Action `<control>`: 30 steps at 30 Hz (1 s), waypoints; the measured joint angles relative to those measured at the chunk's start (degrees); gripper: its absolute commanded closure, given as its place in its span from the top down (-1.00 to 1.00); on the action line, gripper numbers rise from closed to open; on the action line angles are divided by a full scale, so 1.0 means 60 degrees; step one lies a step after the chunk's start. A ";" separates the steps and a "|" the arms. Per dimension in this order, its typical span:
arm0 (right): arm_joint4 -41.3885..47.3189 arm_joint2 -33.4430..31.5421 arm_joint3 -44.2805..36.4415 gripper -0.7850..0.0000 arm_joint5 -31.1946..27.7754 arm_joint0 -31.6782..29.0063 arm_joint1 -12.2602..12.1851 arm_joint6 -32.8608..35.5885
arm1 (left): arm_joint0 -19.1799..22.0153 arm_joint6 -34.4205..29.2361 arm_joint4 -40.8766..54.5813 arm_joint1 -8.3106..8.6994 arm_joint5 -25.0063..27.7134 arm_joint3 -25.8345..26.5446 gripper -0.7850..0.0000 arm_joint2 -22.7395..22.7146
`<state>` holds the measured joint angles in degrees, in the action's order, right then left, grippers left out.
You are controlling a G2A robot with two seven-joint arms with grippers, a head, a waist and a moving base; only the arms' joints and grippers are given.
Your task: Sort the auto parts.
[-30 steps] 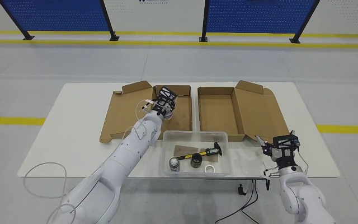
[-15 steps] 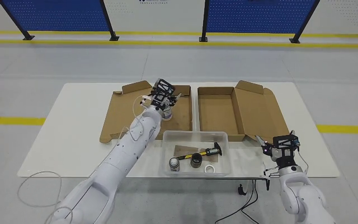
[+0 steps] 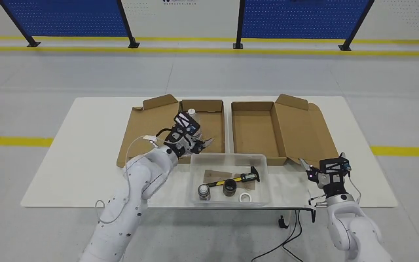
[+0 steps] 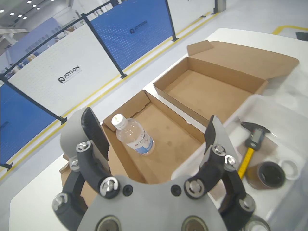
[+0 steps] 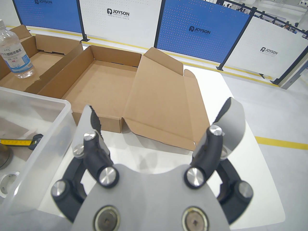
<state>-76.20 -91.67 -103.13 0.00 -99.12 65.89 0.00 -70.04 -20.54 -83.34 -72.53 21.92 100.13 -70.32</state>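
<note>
White table (image 3: 85, 150) on a pale floor (image 3: 52, 72) with yellow lines. Blue and white fence panels (image 3: 65, 16) stand behind.

Left cardboard box (image 3: 141, 131) has its flaps open. Bottle (image 3: 191, 114) stands upright near the middle of its tray: clear plastic, white cap, paper label with a blue band.

Left gripper (image 3: 194, 136) is over the near end of that tray, between bottle and bin. Fingers are spread wide with nothing between them.

Clear plastic bin (image 3: 229, 155) sits at the table's front edge, just in front of both boxes. Inside, with a brown card, left to right:
- metal cylinder (image 3: 205, 192)
- black round part (image 3: 230, 188)
- caliper (image 3: 239, 178) with yellow beam, lying at a slant
- white ring (image 3: 245, 197)

Right cardboard box (image 3: 252, 134) is just beside the left one, lid folded out to the right.

Right gripper (image 3: 325, 170) is near the table's front right corner, apart from the bin. Fingers are spread and hold nothing.
</note>
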 measured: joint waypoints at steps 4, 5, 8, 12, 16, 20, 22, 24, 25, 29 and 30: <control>0.0000 0.0000 0.0000 1.00 0.0000 0.0000 0.0000 0.0000 | -0.0541 -0.1427 0.1128 0.0126 0.1379 0.0641 1.00 -0.0265; 0.0000 0.0000 0.0000 1.00 0.0000 0.0000 0.0000 0.0000 | -0.0608 -0.1778 0.1358 0.0153 0.1683 0.0726 1.00 -0.0299; 0.0000 0.0000 0.0000 1.00 0.0000 0.0000 0.0000 0.0000 | -0.0752 -0.3073 0.2273 0.0229 0.2391 0.0877 1.00 -0.0371; 0.0000 0.0000 0.0000 1.00 0.0000 0.0000 0.0000 0.0000 | -0.0734 -0.4872 0.3392 0.0321 0.2887 0.1008 1.00 -0.0344; 0.0000 0.0000 0.0000 1.00 0.0000 0.0000 0.0000 0.0000 | -0.0562 -0.6469 0.4731 0.0394 0.2802 0.1037 1.00 -0.0253; 0.0000 0.0000 0.0000 1.00 0.0000 0.0000 0.0000 0.0000 | -0.0515 -0.6820 0.5005 0.0417 0.2834 0.1054 1.00 -0.0235; 0.0000 0.0000 0.0000 1.00 0.0000 0.0000 0.0000 0.0000 | -0.0518 -0.6796 0.4978 0.0415 0.2832 0.1052 1.00 -0.0236; 0.0000 0.0000 0.0000 1.00 0.0000 0.0000 0.0000 0.0000 | -0.0518 -0.6795 0.4978 0.0415 0.2831 0.1052 1.00 -0.0237; 0.0000 0.0000 0.0000 1.00 0.0000 0.0000 0.0000 0.0000 | -0.0518 -0.6795 0.4978 0.0415 0.2831 0.1052 1.00 -0.0237; 0.0000 0.0000 0.0000 1.00 0.0000 0.0000 0.0000 0.0000 | -0.0625 -0.6705 0.5022 0.0424 0.2686 0.0910 1.00 -0.0171; 0.0000 0.0000 0.0000 1.00 0.0000 0.0000 0.0000 0.0000 | -0.0642 -0.6701 0.5007 0.0434 0.2635 0.0878 1.00 -0.0130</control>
<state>-76.20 -91.67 -103.13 0.00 -99.12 65.89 0.00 -73.89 -60.75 -53.30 -69.92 37.74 105.40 -71.10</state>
